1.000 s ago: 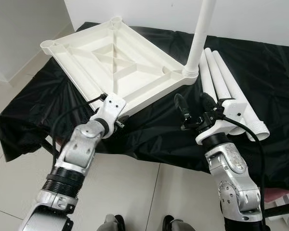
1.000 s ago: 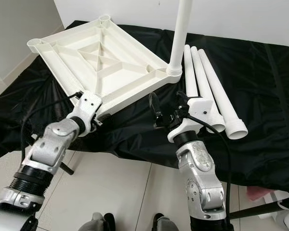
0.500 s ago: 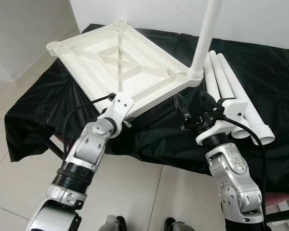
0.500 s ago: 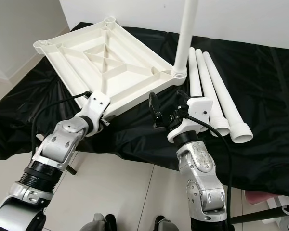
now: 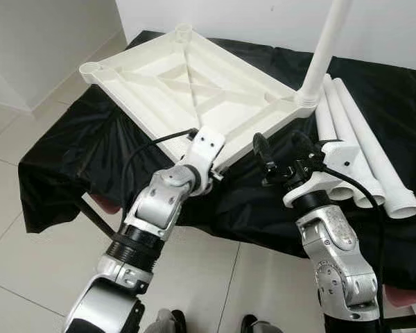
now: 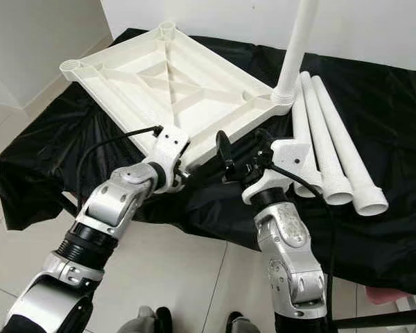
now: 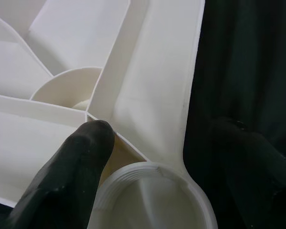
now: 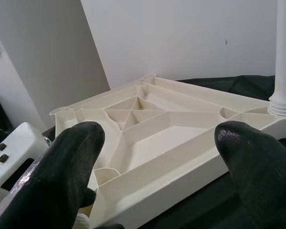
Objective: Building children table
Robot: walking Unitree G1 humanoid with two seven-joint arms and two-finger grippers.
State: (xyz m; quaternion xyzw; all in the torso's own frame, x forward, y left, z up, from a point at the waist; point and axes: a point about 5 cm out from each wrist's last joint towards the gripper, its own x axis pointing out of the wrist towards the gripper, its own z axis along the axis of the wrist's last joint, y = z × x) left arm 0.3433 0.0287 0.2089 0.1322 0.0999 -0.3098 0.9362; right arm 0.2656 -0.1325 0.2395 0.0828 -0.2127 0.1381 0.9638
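An upturned white plastic table top (image 5: pixel 194 83) lies ribbed side up on a black cloth (image 5: pixel 76 152) spread over a low surface, and serves here as the landmark for everything around it. At its near corner, the left gripper (image 7: pixel 148 157) straddles the edge beside an empty threaded leg socket (image 7: pixel 152 200): one black finger (image 7: pixel 66 167) rests inside the top against a rib, the other (image 7: pixel 248 152) sits outside over the cloth, the jaws parted around the rim without clearly pinching it. The silver left arm (image 5: pixel 152 208) reaches up to that corner from the tiled floor (image 5: pixel 28 250) side.

To the right of that corner, just off the table top's near edge, the right gripper (image 5: pixel 281 149) hovers above the cloth with its two fingers (image 8: pixel 71 162) spread wide and nothing between them, pointing toward the top's long side.

At the table top's right corner, one white leg (image 5: pixel 326 48) stands upright in its socket, rising out of frame. Just beyond that corner, three loose white legs (image 5: pixel 364 159) lie side by side on the cloth, touching one another, their flared ends toward the robot and partly behind the right wrist. A pale wall (image 5: pixel 263 21) stands behind the table top.
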